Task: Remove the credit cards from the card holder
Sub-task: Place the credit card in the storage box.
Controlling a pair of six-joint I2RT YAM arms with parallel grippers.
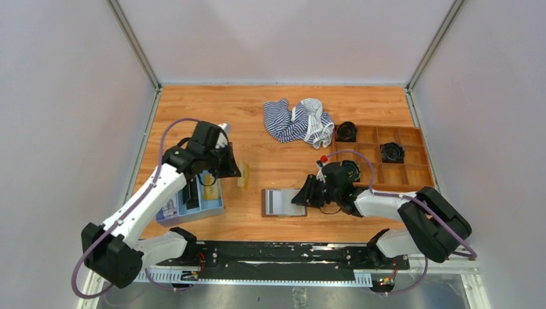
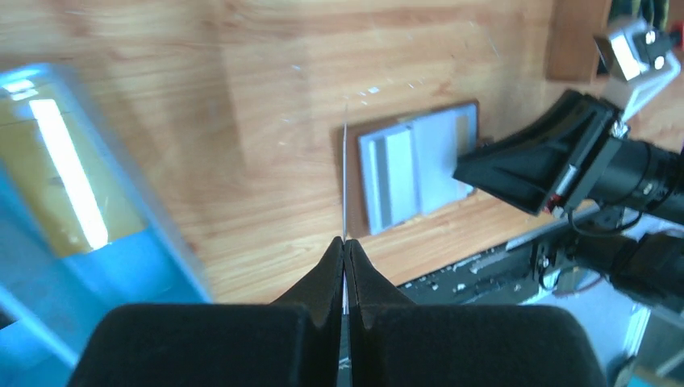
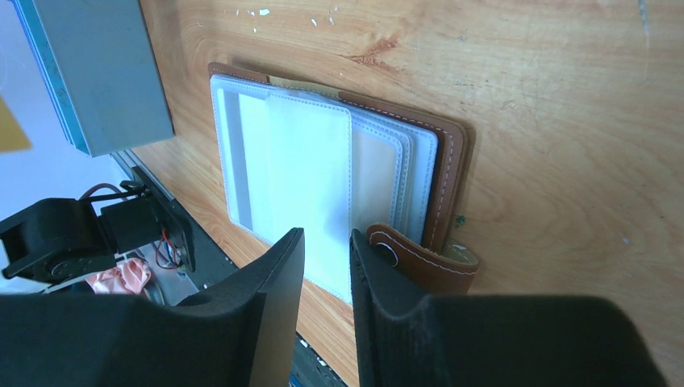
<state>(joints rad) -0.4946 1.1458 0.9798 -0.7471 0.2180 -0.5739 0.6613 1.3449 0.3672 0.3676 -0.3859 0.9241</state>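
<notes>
Top external view: up and left of the card holder [image 1: 278, 203], the left hand [image 1: 237, 172] is clamped on a yellowish credit card [image 1: 243, 176], held on edge. The card holder lies open and flat on the tabletop [image 1: 270, 154], clear pockets up. At its right edge the right hand [image 1: 301, 196] has its fingers slightly apart, seemingly pressing on the pocket leaves.

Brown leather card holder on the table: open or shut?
Open: the brown leather card holder lies spread flat, pale clear pockets facing up.

Pale walls [image 1: 283, 38], wooden table [image 1: 270, 167] — evenly lit
</notes>
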